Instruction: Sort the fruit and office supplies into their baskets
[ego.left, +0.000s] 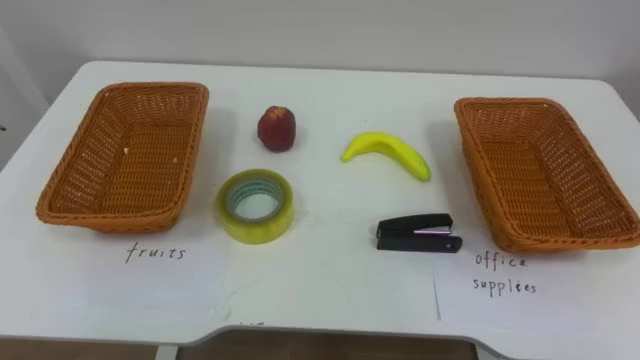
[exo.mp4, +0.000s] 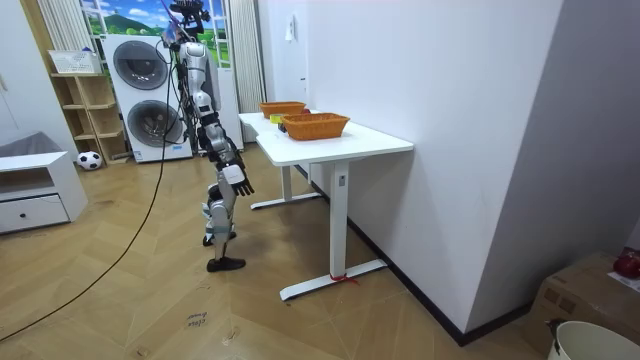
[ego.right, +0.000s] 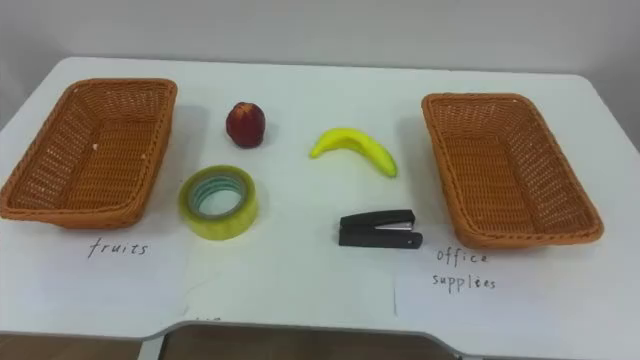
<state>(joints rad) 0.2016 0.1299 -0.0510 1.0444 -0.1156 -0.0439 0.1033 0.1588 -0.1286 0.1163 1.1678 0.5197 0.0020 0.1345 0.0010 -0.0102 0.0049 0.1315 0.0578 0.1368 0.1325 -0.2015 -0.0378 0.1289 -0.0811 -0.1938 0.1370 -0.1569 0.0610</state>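
Looking down on the white bench (ego.left: 330, 290), I see the fruits basket (ego.left: 150, 90) at left and the office supplies basket (ego.left: 512, 102) at right. Between them, on the benchtop, lie a red apple (ego.left: 276, 128) and a banana (ego.left: 390, 150), with a yellow tape roll (ego.left: 255, 230) and a black stapler (ego.left: 417, 233) nearer me. In the room view the robot stands beside the bench, its right hand (exo.mp4: 237, 180) hanging low; I cannot tell its state.
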